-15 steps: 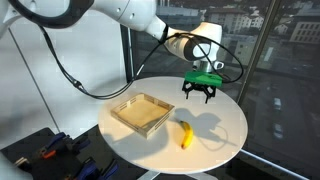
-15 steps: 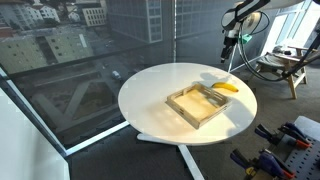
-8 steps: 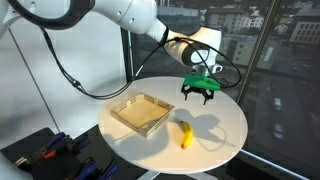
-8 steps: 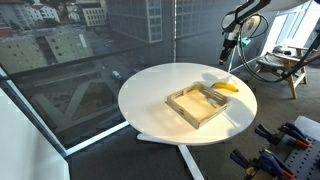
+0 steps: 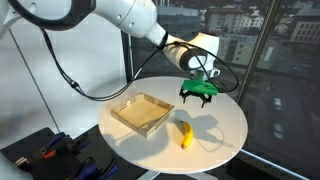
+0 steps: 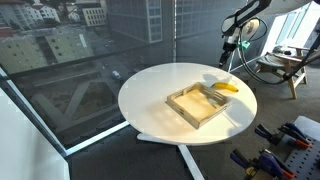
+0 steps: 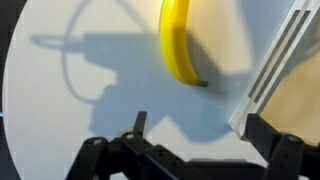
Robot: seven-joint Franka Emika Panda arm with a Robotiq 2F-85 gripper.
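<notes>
Claw (image 5: 198,97) status: fully open, both jaws spread wide, nothing between them and nothing in contact. It hangs in the air above the tabletop, higher than the shallow square wooden tray (image 5: 127,124), off the tray side where the banana lies. In the wrist view the claw (image 7: 197,128) shows two dark fingertips at the lower edge, with bare tabletop between them.

Curved yellow banana (image 5: 185,133): lies flat on the tabletop just beside the tray, outside it. The wrist view shows a clear gap between the banana (image 7: 178,45) and the tray wall (image 7: 275,60). Its skin is smooth and its tip is dark. In an exterior view the banana (image 6: 226,87) lies along one side of the tray (image 6: 185,112).

Surface: round white tabletop (image 5: 220,125), smooth and matte. The tray sits near its middle in both exterior views. Sharp shadows of the claw and of a looped cable fall on the tabletop (image 7: 80,110).

Room: tall glass windows (image 6: 70,50) stand behind the tray, with city buildings beyond. Orange and black hand tools (image 6: 270,155) lie on a dark bench below the tray's level.

Materials: the tray has thin, pale, straight walls and a flat base. The arm is glossy white, and the claw body carries a green part.
</notes>
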